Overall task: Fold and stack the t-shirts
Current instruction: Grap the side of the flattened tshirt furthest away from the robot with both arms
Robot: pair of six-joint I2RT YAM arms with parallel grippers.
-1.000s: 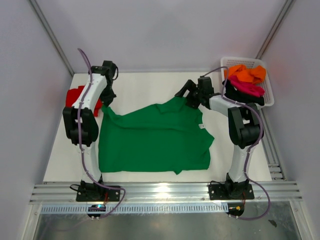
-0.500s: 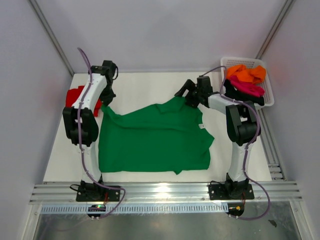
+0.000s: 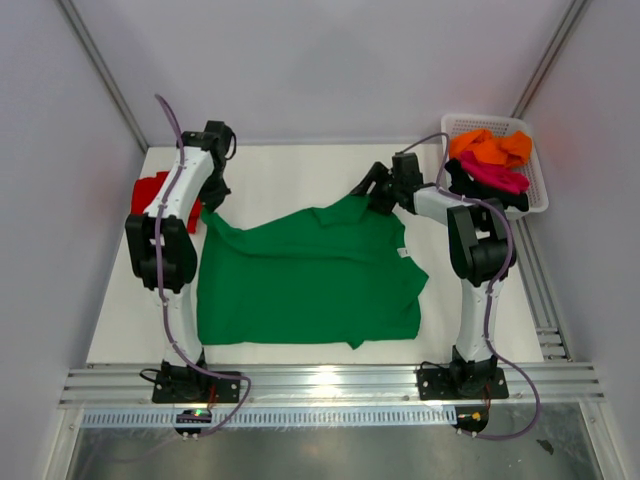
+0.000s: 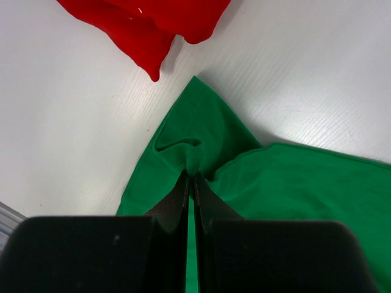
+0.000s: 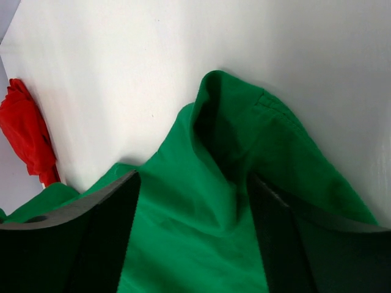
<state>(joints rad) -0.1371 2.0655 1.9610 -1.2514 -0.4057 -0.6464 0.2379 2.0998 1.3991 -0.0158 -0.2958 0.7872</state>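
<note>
Across the middle of the top view lay the green t-shirt [image 3: 305,275], spread flat, its long side running left to right, with an arm at each upper corner. At upper left the left gripper [image 4: 190,177] was clamped tight on a peak of hem cloth, near the red t-shirt [image 4: 153,24]. At upper right the right gripper [image 5: 192,176] straddled a shoulder, jaws wide, a green ridge between them, not yet pinched. Closing there looked like the next call.

You're working in a robot lab cell: plain white walls [image 3: 330,60] close in beyond the jaws, aluminium rails [image 3: 330,385] carry both arm bases [image 3: 185,380] behind them, and a white table [image 3: 290,165] lies beneath them.
</note>
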